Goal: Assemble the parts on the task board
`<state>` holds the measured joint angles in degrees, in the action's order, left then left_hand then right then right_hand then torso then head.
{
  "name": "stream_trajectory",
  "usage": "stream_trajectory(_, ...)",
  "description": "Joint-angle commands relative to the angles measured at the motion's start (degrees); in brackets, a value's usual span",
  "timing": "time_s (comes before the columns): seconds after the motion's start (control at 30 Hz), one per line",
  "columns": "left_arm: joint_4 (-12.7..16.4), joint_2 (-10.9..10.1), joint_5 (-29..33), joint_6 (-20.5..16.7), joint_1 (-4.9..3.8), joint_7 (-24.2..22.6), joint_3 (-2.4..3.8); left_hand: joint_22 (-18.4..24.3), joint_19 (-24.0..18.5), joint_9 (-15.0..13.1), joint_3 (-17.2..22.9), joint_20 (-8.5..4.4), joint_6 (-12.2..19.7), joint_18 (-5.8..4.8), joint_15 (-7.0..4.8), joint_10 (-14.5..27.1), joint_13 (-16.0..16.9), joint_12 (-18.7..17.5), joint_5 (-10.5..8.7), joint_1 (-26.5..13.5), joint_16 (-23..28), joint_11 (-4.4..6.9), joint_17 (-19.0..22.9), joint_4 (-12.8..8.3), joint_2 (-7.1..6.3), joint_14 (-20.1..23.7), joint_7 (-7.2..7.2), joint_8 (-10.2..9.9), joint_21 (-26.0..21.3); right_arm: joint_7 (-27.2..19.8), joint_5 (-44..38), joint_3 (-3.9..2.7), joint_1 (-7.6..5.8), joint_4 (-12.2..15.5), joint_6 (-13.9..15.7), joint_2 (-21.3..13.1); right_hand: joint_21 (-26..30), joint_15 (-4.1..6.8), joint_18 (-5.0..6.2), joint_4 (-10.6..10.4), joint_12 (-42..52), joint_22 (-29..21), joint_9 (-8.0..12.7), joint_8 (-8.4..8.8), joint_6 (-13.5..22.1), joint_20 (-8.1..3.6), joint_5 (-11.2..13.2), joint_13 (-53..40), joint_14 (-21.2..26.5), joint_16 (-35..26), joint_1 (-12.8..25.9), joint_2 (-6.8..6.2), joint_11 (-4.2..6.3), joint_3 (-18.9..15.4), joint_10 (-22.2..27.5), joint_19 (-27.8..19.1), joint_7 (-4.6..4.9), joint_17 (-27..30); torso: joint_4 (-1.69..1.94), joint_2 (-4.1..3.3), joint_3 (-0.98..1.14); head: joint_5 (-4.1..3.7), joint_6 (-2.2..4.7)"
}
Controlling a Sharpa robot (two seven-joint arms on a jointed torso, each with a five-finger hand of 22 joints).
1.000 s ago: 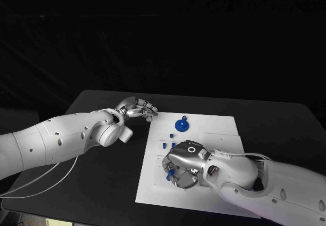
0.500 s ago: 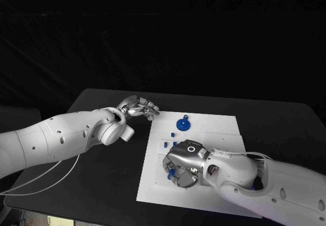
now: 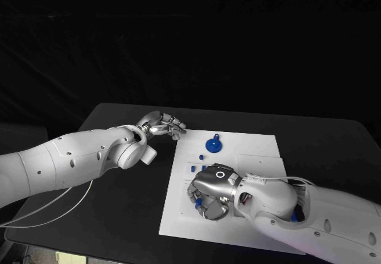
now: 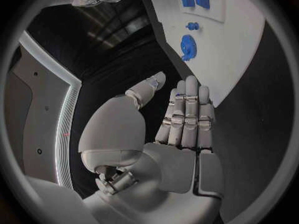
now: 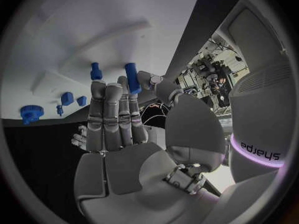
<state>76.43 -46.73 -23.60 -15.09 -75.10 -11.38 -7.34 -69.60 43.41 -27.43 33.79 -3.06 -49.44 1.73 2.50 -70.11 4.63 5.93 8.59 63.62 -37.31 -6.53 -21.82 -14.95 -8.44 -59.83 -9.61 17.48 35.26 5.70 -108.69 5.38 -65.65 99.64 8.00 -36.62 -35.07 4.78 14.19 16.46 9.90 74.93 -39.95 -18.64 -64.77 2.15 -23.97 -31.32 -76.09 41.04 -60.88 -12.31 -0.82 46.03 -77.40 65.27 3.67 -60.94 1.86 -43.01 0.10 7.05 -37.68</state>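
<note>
The assembly looks to be in its middle stretch, judging by how the pieces lie. On the flat white task board, a matte rectangular plate lying on the black bench, a round blue toothed gear with a small stub already sits near the far edge, and two small blue block-shaped parts sit just nearer than it. In the right wrist view one short blue cylindrical peg stands upright on the board beside a raised white ridge (whether it is fully seated cannot be told). More parts seem left to place, so the job is not finished.

The right hand, silver metal with segmented fingers on a glossy white arm, hovers low over the board's near half. In its wrist view the fingers lie straight and side by side, and a tall blue peg shows at the fingertips beside the thumb; it looks pinched there, though I cannot tell for certain.

The left hand rests off the board over the bench near the board's far left corner, fingers extended and close together, thumb apart, holding nothing.
</note>
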Motion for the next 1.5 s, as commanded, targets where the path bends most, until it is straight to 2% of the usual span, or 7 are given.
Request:
stream_trajectory(0.03,0.1,0.1,0.3,0.6,-0.04,-0.4,0.03,-0.1,0.1,0.1,0.0,0.09,0.5,0.24,0.22,0.3,0.1,-0.2,-0.28,-0.4,0.2,-0.13,-0.1,0.3,0.06,-0.1,0.01,-0.2,-0.3,-0.1,-0.9,0.22,0.08,0.5,-1.1,0.5,-0.3,0.4,0.81,-0.1,-0.3,1.1,-1.2,0.21,-0.5,-0.14,-0.3,0.0,0.0,0.2,0.0,0.2,0.01,-0.5,-0.4,-0.1,0.07,-0.1,0.0,0.0,0.02,-0.05,0.0)
stream_trajectory(0.33,0.1,0.1,0.3,0.5,-0.04,-0.4,0.03,-0.1,0.1,0.1,0.0,0.09,0.5,0.24,0.23,0.3,0.1,-0.2,-0.28,-0.4,0.2,-0.13,-0.1,0.3,0.05,-0.1,0.0,-0.2,-0.4,-0.3,-0.6,0.88,0.08,0.5,-1.6,0.6,-0.5,0.44,0.81,-0.1,-0.3,1.1,-1.4,0.28,-0.6,-0.16,-1.1,-0.1,0.0,0.3,0.1,0.18,0.04,-0.8,-0.5,-0.1,0.03,-0.2,-0.02,0.01,0.02,-0.12,-0.06)
stream_trajectory(0.57,0.1,0.0,0.3,0.5,-0.04,-0.4,0.03,-0.1,0.1,0.1,0.0,0.09,0.5,0.24,0.23,0.3,0.1,-0.2,-0.28,-0.4,0.3,-0.14,-0.2,0.3,0.05,-0.1,0.0,-0.2,-0.4,-0.9,1.2,0.99,0.04,0.4,-0.5,0.4,-0.6,0.2,0.8,0.0,-0.9,1.0,-1.8,0.8,-0.1,0.01,-4.6,-0.2,0.5,0.2,1.5,-0.43,-0.2,-3.2,0.0,-0.7,0.22,-0.2,-0.03,0.01,0.05,-0.09,-0.15)
stream_trajectory(0.77,0.1,0.0,0.3,0.5,-0.04,-0.4,0.03,-0.1,0.1,0.1,0.0,0.1,0.5,0.23,0.24,0.3,0.1,-0.3,-0.28,-0.4,0.3,-0.14,-0.2,0.3,0.01,-0.1,0.0,-0.2,-0.4,-0.9,2.0,0.99,-0.12,0.1,2.0,0.4,-0.1,-0.9,0.81,0.1,-2.6,0.9,-1.4,2.76,3.0,0.62,-1.8,0.3,2.1,-1.2,3.1,-1.08,-1.52,-9.4,3.0,-2.5,1.42,0.9,-0.01,0.01,0.05,-0.04,-0.13)
stream_trajectory(0.93,0.1,0.0,0.3,0.5,-0.04,-0.3,0.03,-0.2,0.0,0.1,0.0,0.11,0.6,0.23,0.26,0.4,0.1,-0.3,-0.28,-0.4,0.4,-0.16,-0.3,0.3,-0.02,-0.1,-0.01,-0.2,-0.4,-1.2,2.6,0.99,-0.13,0.1,2.7,0.2,0.1,-1.7,0.81,0.0,-3.9,0.9,-0.7,4.32,5.0,1.05,-1.4,0.9,2.7,-1.4,3.5,-1.41,-2.27,-12.8,5.1,-3.4,2.44,1.5,0.0,0.0,0.03,-0.07,-0.16)
stream_trajectory(1.37,0.0,0.0,0.3,0.5,-0.04,-0.2,0.03,-0.2,0.0,0.1,0.0,0.13,0.6,0.22,0.27,0.4,0.1,-0.3,-0.28,-0.4,0.5,-0.17,-0.4,0.3,-0.04,-0.1,-0.03,-0.2,-0.5,-1.7,4.0,0.99,-0.15,0.3,3.6,-0.2,-0.1,-2.2,0.81,0.0,-5.0,0.9,0.1,5.6,6.5,1.09,-1.2,1.4,3.0,-0.6,3.4,-1.86,-2.88,-15.8,6.8,-3.7,3.22,1.7,0.01,-0.01,0.02,-0.03,-0.16)
stream_trajectory(1.5,0.0,0.0,0.3,0.5,-0.04,-0.2,0.03,-0.2,0.0,0.1,0.0,0.13,0.6,0.22,0.28,0.4,0.1,-0.3,-0.29,-0.4,0.5,-0.18,-0.4,0.3,-0.04,-0.1,-0.03,-0.2,-0.5,-2.0,4.6,0.98,-0.15,0.4,4.2,-0.6,-0.2,-2.33,0.81,-0.1,-5.1,0.9,0.3,5.83,6.8,1.13,0.4,1.6,3.1,-0.3,4.1,-1.95,-3.02,-17.2,7.2,-3.8,3.37,1.8,0.01,-0.01,0.02,-0.03,-0.16)
